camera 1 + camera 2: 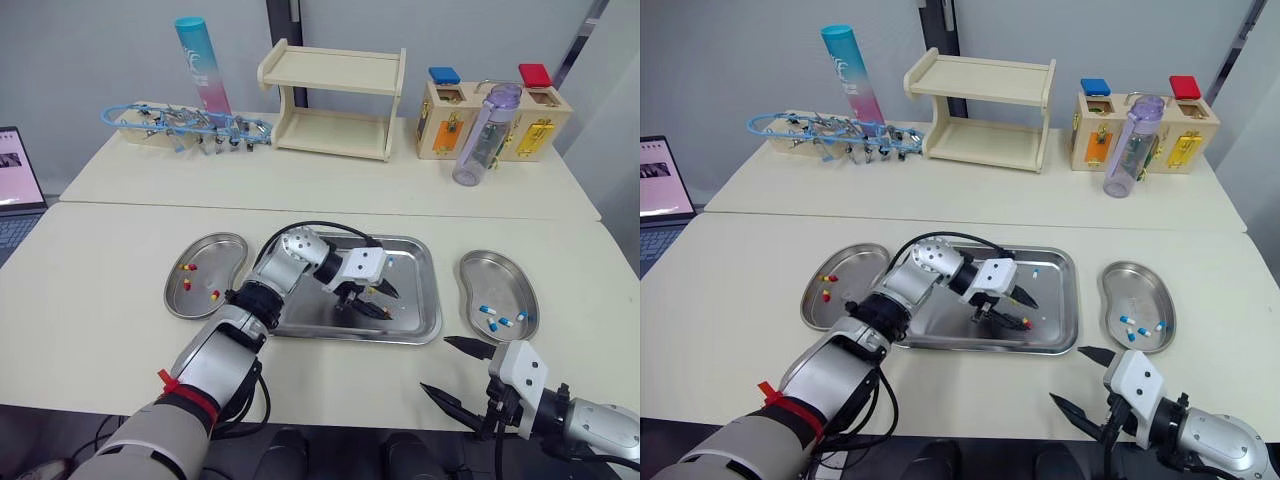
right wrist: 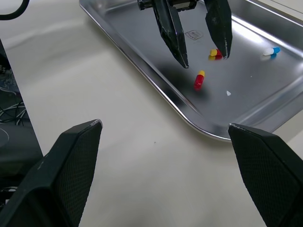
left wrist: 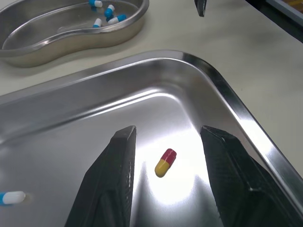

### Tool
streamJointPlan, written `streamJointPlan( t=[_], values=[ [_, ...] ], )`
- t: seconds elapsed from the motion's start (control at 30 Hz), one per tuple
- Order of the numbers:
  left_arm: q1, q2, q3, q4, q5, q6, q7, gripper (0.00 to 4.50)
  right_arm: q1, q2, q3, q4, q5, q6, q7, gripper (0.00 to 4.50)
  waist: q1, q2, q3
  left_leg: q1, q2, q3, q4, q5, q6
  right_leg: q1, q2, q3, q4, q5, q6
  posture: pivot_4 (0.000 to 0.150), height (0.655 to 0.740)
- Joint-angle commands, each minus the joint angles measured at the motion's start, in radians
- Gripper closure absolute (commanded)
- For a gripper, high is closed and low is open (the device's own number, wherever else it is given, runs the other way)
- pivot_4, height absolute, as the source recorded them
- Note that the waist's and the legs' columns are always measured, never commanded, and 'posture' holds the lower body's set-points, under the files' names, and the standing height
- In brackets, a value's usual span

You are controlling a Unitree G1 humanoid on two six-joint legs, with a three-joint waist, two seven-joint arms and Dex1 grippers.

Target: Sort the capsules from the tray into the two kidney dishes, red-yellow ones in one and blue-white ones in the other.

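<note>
Left fingers apart over tray, mid-frame; red-yellow capsule lies on tray floor between my tips, long axis slanting across gap. Right fingers apart, lower right, farther off.

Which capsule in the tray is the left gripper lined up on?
The red-yellow capsule lying between the left gripper's open fingers, closest to the tray's corner; the blue-white capsule lies outside them.

Silver, white and black machinery
The left arm is silver-grey with black joints, red band, looping black cable; left pincer and right pincer have white housings, tapered black fingers.
</note>
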Motion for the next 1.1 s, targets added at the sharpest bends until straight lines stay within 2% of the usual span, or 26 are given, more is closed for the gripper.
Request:
streamJointPlan(
  t=[0.03, 0.67, 0.77, 0.93, 1.1],
  values=[
    [-0.014, -0.001, -0.009, 0.023, 0.035, -0.055, 0.014, 2.47, -0.015, -0.010, -0.006, -0.040, 0.026, 0.009, 0.000, 0.00, 0.001, 0.000, 0.000, 0.000, 0.000, 0.000, 0.000, 0.000, 0.000, 0.000, 0.000, 0.000, 0.000, 0.000, 0.000, 0.150, 0.7400],
    [-0.047, -0.067, -0.038, 0.151, 0.158, -0.087, 0.056, 2.47, -0.029, -0.003, 0.010, -0.065, 0.024, 0.035, -0.029, 0.00, 0.001, 0.000, 0.000, 0.001, 0.000, -0.001, 0.001, 0.000, 0.000, 0.002, 0.000, -0.001, 0.000, 0.000, 0.000, 0.150, 0.7400],
    [-0.059, -0.068, -0.055, 0.170, 0.179, -0.088, 0.052, 3.03, -0.030, -0.007, 0.007, -0.066, 0.028, 0.039, -0.029, 0.00, 0.002, 0.000, 0.000, 0.001, 0.000, -0.001, 0.001, 0.000, 0.000, 0.003, 0.000, -0.001, 0.000, 0.000, 0.000, 0.150, 0.7400],
    [-0.075, -0.069, -0.079, 0.186, 0.198, -0.093, 0.039, 4.47, -0.034, -0.013, 0.002, -0.066, 0.032, 0.046, -0.026, 0.00, 0.002, 0.000, -0.001, 0.003, 0.000, -0.002, 0.001, 0.000, 0.000, 0.005, 0.000, -0.002, 0.000, 0.000, 0.000, 0.150, 0.7400],
    [-0.080, -0.070, -0.057, 0.175, 0.172, -0.079, 0.044, 4.47, -0.041, -0.015, 0.002, -0.067, 0.033, 0.051, -0.028, 0.00, 0.002, 0.000, -0.001, 0.003, 0.000, -0.002, 0.001, 0.000, 0.000, 0.005, 0.000, -0.002, 0.000, 0.000, 0.000, 0.150, 0.7400]
  ],
)
